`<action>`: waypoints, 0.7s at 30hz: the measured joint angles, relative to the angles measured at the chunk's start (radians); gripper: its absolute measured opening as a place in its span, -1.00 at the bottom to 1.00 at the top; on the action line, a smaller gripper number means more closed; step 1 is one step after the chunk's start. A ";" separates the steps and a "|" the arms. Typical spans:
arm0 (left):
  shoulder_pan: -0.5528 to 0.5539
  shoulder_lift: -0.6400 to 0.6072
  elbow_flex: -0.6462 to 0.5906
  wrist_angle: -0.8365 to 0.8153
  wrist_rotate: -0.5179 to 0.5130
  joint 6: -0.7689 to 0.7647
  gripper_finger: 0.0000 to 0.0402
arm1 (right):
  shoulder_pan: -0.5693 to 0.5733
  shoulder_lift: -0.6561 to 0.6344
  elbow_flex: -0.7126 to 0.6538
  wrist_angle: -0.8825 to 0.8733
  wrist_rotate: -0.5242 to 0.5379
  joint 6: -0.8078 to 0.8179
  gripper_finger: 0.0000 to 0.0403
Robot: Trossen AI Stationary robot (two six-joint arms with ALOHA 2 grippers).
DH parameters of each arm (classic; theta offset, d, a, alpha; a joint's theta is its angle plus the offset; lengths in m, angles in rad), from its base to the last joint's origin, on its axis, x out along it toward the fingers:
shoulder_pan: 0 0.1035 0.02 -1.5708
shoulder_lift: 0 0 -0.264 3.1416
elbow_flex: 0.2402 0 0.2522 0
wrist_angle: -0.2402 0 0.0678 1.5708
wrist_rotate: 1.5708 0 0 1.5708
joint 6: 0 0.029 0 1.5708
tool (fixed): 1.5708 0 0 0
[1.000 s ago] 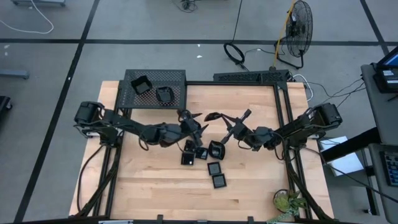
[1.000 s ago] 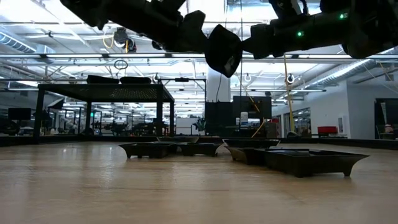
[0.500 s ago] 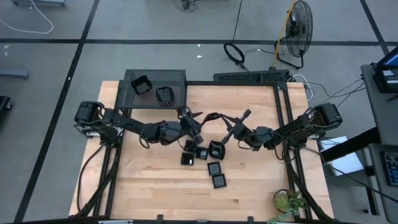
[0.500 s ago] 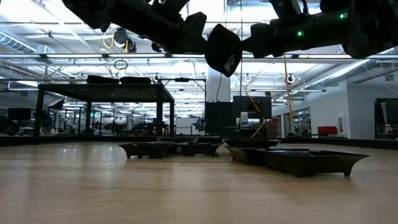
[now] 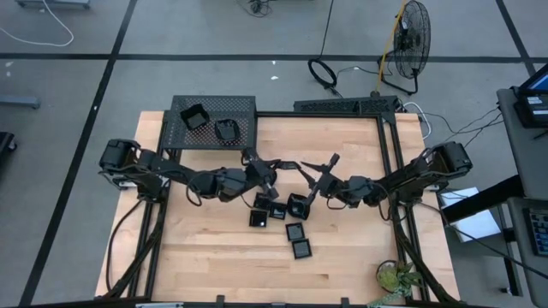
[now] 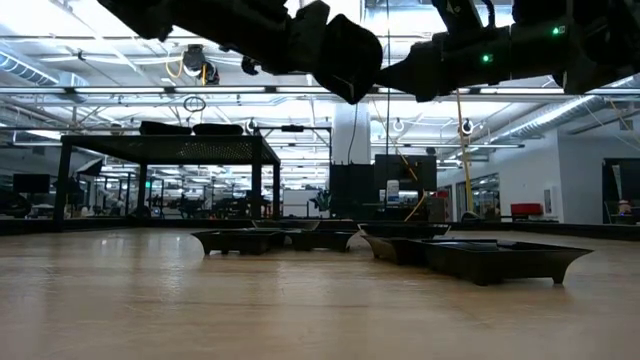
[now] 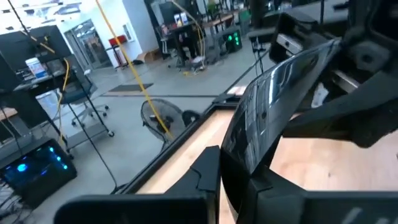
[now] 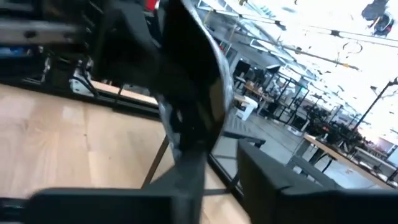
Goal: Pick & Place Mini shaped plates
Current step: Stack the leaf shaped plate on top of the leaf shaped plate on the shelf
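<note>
Glossy plate (image 7: 273,118) mid-handover: left pincer (image 5: 276,166) clamps it, right pincer (image 5: 310,172) loosening alongside. Thin edge-grip could slip, dropping it.

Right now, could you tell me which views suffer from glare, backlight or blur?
Low view: bright ceiling lights behind turn both arms and the held plate into silhouettes. Left wrist view: room reflections glare on the plate; background sharp. Right wrist view: the plate is blurred. High view: evenly lit.
</note>
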 joint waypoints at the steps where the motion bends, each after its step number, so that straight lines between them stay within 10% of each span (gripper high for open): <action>1: -0.008 -0.016 -0.001 -0.025 -0.011 0.003 -0.94 | 0.006 0.000 0.000 0.000 0.016 0.002 -0.48; 10: -0.037 -0.195 0.000 -0.262 -0.121 -0.047 -0.94 | 0.049 -0.001 0.000 0.016 0.021 0.021 0.11; 21: 0.079 -0.574 0.000 -0.933 -0.136 -0.497 -0.97 | 0.054 -0.001 0.000 0.016 0.021 0.040 0.06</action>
